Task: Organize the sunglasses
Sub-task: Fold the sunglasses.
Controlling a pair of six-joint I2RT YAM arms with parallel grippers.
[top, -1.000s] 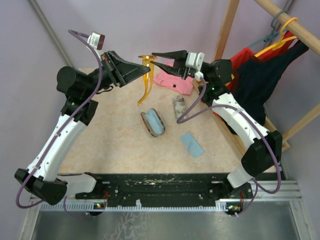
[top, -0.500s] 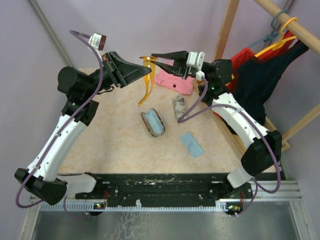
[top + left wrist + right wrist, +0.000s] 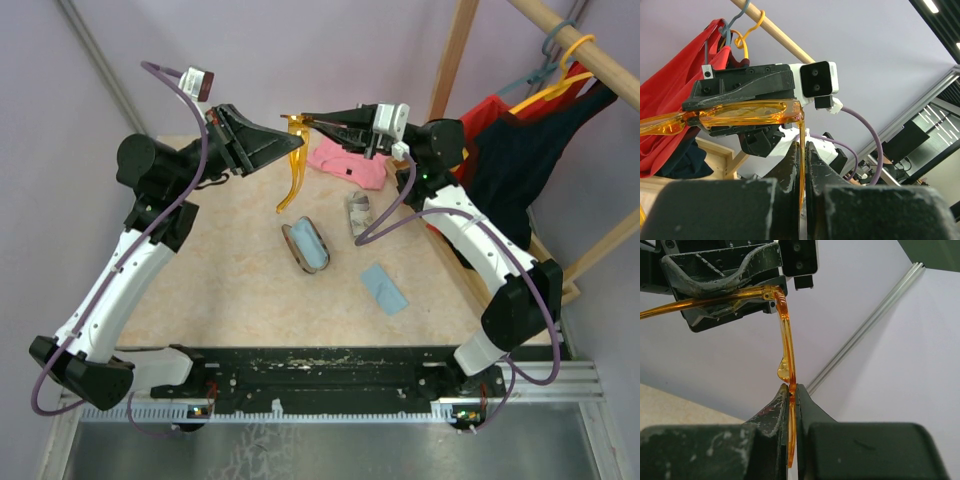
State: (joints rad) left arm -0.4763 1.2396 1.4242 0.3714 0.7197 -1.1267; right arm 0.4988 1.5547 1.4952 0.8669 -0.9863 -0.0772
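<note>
I have the orange sunglasses (image 3: 292, 180) in the air over the far part of the desk (image 3: 220, 270), between my two arms. The left end effector (image 3: 802, 152) is pressed together on one thin orange arm of the frame. The right end effector (image 3: 790, 390) pinches another thin orange part in the same way, so both touch the glasses and neither is nearer.

In the top view, the free long part hangs down and points toward the near-left. The open brown case (image 3: 307, 247) lies on the desk below, on the near side of the glasses and about midway between the arms. I think the next move is for the left end effector to open and leave the glasses in the right one.

I cannot read any brand, label or writing.
</note>
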